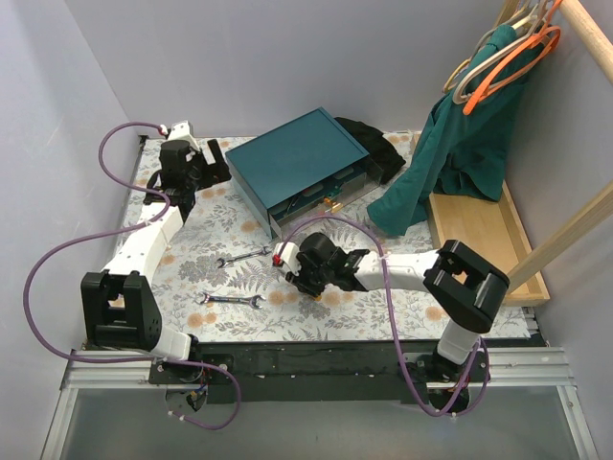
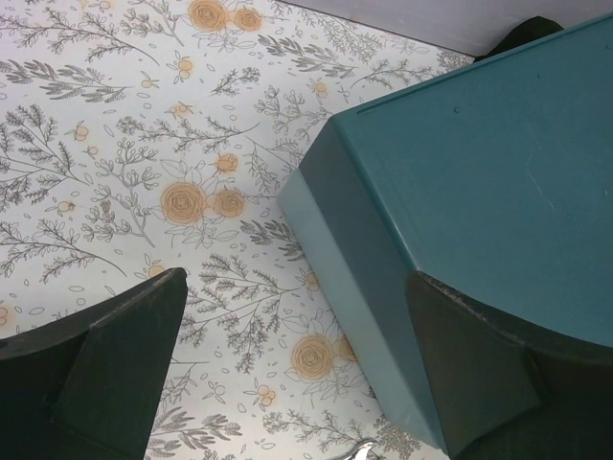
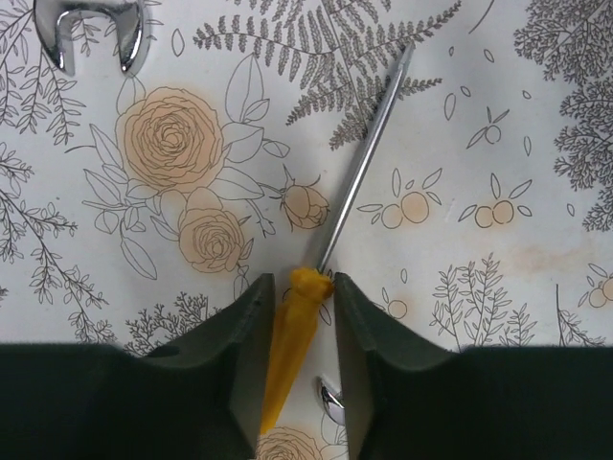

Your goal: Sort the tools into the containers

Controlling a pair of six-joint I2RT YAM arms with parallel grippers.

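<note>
Floral print covers the counter (image 3: 498, 144), and the risk I see sits in the right gripper (image 3: 299, 283). It is nearly closed, its 2 fingers (image 3: 239, 364) pressed around the yellow handle of the screwdriver (image 3: 299, 316), which runs skewed between them rather than square. My worry is that on a lift the long bare shaft swings down or the handle slides out, because the hold looks to catch only the handle's edges. A silver piece I cannot identify shows just under the handle and could snag. The handle points back toward the wrist and the shaft away to the right, well apart from 2 wrenches (image 3: 91, 38) off to the left. From the top view, all this lies near the teal box (image 1: 297, 158), in front of its open drawer (image 1: 321, 199). The left gripper (image 2: 295, 280) hangs wide open and empty beside the box corner.
</note>
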